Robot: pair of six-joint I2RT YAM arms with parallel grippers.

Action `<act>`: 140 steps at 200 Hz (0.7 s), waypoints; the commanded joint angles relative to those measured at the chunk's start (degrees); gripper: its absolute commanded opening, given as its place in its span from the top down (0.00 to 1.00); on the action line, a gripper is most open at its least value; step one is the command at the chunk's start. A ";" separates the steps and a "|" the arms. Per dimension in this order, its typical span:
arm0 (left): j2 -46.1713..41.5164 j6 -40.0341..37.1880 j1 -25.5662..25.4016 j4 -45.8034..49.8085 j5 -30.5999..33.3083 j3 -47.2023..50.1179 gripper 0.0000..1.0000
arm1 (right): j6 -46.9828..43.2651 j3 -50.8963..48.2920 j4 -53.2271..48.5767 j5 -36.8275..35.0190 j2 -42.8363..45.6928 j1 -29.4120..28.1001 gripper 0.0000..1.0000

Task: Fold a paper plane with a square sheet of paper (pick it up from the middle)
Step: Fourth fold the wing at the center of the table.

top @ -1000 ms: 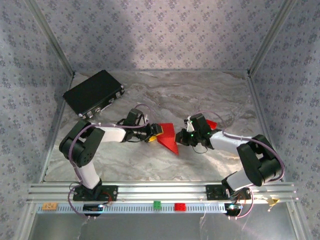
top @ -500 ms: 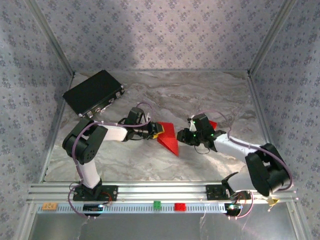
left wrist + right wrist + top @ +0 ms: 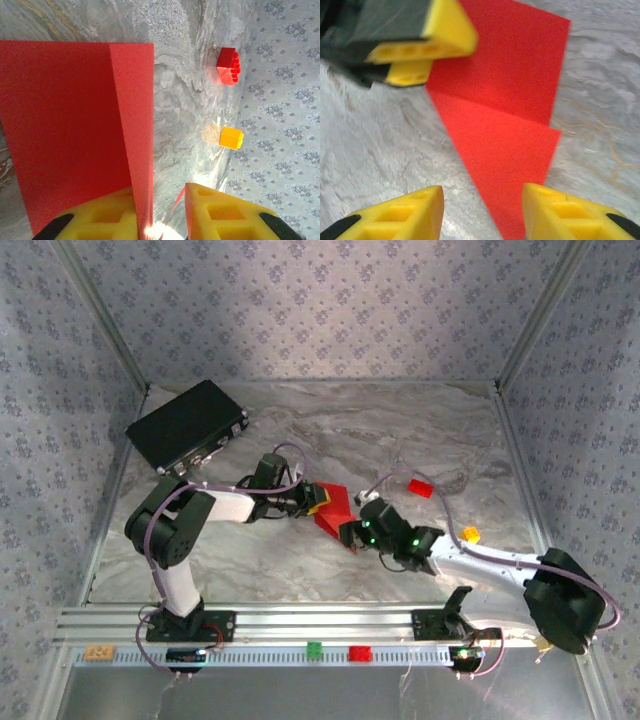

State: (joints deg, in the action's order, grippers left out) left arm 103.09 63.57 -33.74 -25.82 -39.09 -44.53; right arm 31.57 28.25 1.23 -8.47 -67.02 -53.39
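The square sheet of paper (image 3: 337,511), bright red and already partly folded, lies on the marble-patterned table (image 3: 300,560) roughly midway between the two arms. In the top view the left gripper (image 3: 316,504) meets the sheet's left edge and the right gripper (image 3: 350,534) hangs at its near, pointed corner, so the paper sits between the two tools. From the left wrist, a raised fold of the sheet runs straight down into the gap between the left jaws. The fold lies against one jaw, and a sliver of table shows between it and the other. These jaws therefore stand narrow with the fold between them, and they are not pressed shut on it. From the right wrist, the right jaws stand well apart and hold nothing. The sheet's tapering lower flap lies on the table under them, its tip passing between them closer to one jaw, and a crease crosses the sheet above that flap. The same view shows the left jaws at the paper's upper left edge. A small red block (image 3: 421,488) rests on the table beyond the right gripper, well apart from the paper. An orange block (image 3: 469,536) lies further to the right, and a flat black box (image 3: 188,425) sits in the far left corner.
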 commanded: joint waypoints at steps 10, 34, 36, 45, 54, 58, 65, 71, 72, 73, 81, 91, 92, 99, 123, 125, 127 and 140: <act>-0.17 0.18 0.32 -1.79 -1.08 -0.98 0.75 | -12.39 -1.93 7.10 -16.64 -2.62 -6.10 0.54; -0.17 0.19 0.29 -1.77 -1.09 -0.92 0.76 | -19.97 -1.40 9.62 -20.15 -6.10 -10.26 0.54; -0.12 0.16 0.30 -1.77 -1.08 -0.98 0.76 | -20.50 -1.34 9.89 -20.42 -6.45 -10.45 0.54; -0.09 0.21 0.32 -1.77 -1.12 -0.97 0.76 | -22.59 -1.08 10.66 -21.10 -7.82 -11.35 0.54; -0.16 0.32 0.27 -1.83 -1.13 -0.99 0.76 | -24.12 -0.66 11.10 -21.88 -9.11 -12.08 0.55; -0.17 0.25 0.32 -1.78 -1.08 -0.98 0.76 | -24.89 -0.53 11.36 -22.36 -9.62 -12.24 0.55; -0.17 0.40 0.29 -1.77 -1.08 -1.04 0.76 | -26.05 -0.24 11.68 -22.80 -10.55 -12.73 0.55; -0.17 0.35 0.26 -1.69 -1.20 -1.07 0.76 | -26.94 -0.02 11.90 -23.27 -11.23 -13.06 0.55; -0.17 0.34 0.25 -1.69 -1.18 -1.08 0.77 | -27.01 0.02 11.88 -23.31 -11.39 -13.10 0.55; -0.17 0.38 0.25 -1.69 -1.22 -1.08 0.77 | -27.10 0.08 11.87 -23.55 -11.47 -13.21 0.55; -0.21 0.37 0.24 -1.60 -1.23 -1.06 0.77 | -27.43 0.46 11.57 -25.12 -12.40 -13.56 0.55; -0.18 0.41 0.24 -1.56 -1.23 -1.08 0.77 | -27.68 0.84 10.80 -26.77 -13.49 -13.83 0.55; -0.17 0.37 0.24 -1.53 -1.20 -1.04 0.77 | -27.74 0.88 10.76 -26.95 -13.53 -13.84 0.55; -0.17 0.40 0.20 -1.52 -1.16 -1.06 0.77 | -28.30 0.97 10.88 -27.15 -14.11 -13.92 0.55; -0.17 0.48 0.12 -1.51 -1.29 -1.09 0.78 | -29.32 1.28 10.98 -27.17 -15.79 -14.04 0.57; -0.17 0.47 0.15 -1.51 -1.30 -1.11 0.78 | -29.32 1.35 10.92 -27.20 -15.93 -14.05 0.57; -0.17 0.43 0.12 -1.55 -1.26 -1.09 0.78 | -29.40 1.41 10.94 -27.21 -16.12 -14.08 0.58; -0.28 0.41 0.09 -1.35 -1.19 -1.16 0.78 | -29.55 1.66 10.90 -27.28 -17.06 -14.11 0.59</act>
State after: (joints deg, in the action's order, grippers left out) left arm 103.09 63.77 -33.74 -26.00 -39.24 -44.53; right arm 4.19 28.14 11.46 -32.88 -82.39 -67.07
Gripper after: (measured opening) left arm 0.221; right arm 0.419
